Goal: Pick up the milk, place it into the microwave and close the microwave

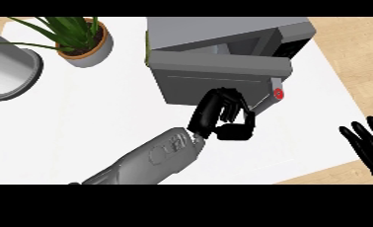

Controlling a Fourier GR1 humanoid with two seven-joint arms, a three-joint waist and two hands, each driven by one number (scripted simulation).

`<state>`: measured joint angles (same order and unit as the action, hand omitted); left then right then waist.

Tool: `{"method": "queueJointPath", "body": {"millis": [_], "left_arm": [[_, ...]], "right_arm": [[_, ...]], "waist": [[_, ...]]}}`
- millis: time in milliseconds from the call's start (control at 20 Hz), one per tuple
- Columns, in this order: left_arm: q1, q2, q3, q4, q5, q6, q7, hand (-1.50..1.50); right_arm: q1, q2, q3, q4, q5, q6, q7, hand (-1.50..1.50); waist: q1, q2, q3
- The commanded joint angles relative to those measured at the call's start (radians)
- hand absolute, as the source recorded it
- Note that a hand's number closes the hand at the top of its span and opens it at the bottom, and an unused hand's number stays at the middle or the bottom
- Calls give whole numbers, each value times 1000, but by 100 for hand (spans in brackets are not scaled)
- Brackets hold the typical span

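Microwave (226, 48) on white worktop (94, 122), door (218, 78) swung partly open; milk not visible, interior hidden. Left robot hand (222, 115) at the door's front, fingers curled, holding nothing visible. Right robot hand (360, 139) rests open at right edge; pot (91, 48) holds a plant (62, 28).

Microwave door (218, 75) across the opening.

The microwave (233, 48) is a grey box standing toward the far middle of the white counter, its dark cavity facing the near side. Its grey door (218, 80) hangs partly open across the front, with a red-capped handle (278, 93) at the door's right end. The milk cannot be seen.
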<state>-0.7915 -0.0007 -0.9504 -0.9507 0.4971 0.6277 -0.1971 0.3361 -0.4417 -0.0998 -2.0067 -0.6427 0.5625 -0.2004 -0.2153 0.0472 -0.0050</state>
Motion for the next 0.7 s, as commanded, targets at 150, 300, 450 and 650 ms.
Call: {"method": "queueJointPath", "body": {"millis": [150,300,450,650], "left_arm": [[-122,1,103,85,113,-1,-63,150],[-147,1,110,117,156,-7,-75,150],[-152,1,128,140,199,-18,-105,150],[-178,1,136,167,253,-56,-118,150]], "right_arm": [[-28,-22,-19,-37,-56,-36,43,-150],[-13,-27,-24,-35,-67,-32,50,-150],[-20,-47,-43,-40,-81,-35,62,-150],[-43,-43,-39,-56,-99,-54,71,-150]], "waist": [[0,6,-2],[-15,8,1],[-11,11,0],[-8,18,-1]]}}
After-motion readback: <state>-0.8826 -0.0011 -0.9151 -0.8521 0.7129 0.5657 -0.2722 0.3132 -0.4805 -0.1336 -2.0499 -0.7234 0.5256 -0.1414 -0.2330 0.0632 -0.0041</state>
